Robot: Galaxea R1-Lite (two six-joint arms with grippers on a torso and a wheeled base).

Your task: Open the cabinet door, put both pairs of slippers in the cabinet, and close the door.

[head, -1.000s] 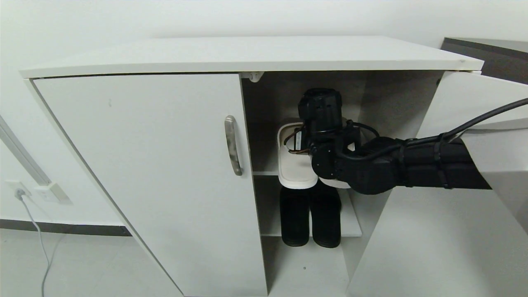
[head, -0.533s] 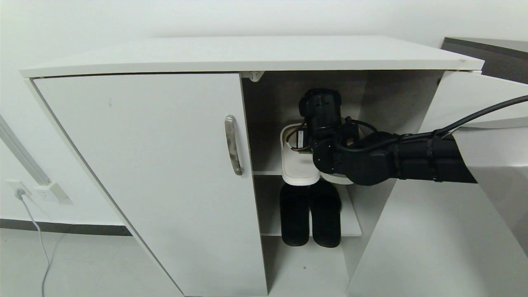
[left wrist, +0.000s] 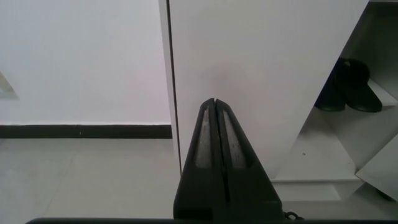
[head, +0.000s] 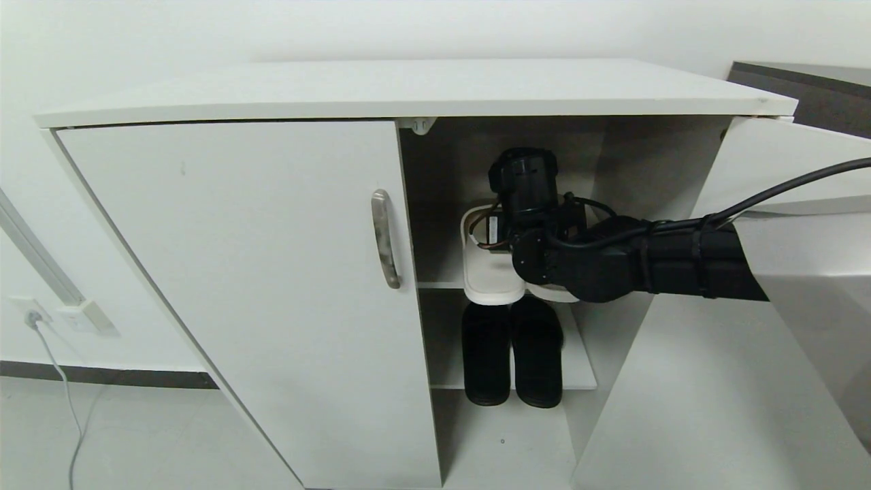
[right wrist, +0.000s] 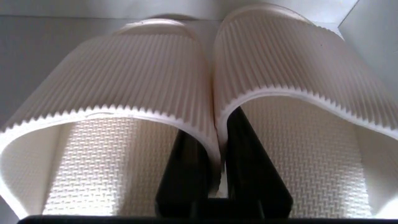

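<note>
- Aiming to seat the white slippers [head: 488, 280] deeper on the upper shelf [head: 435, 278] before I release; heels look past the edge.
- I've got the right gripper [right wrist: 219, 155] clamped on both straps; left gripper [left wrist: 214, 118] is pinched together, idle.

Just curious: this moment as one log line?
right gripper: shut on white slippers at upper shelf | black slippers: lower shelf | right door: open

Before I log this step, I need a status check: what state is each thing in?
Left cabinet door, shut.
Right cabinet door, open.
Right gripper, shut on white slippers.
White slippers, held at the upper shelf.
Black slippers, lying side by side on the lower shelf.
Left gripper, shut, empty.
</note>
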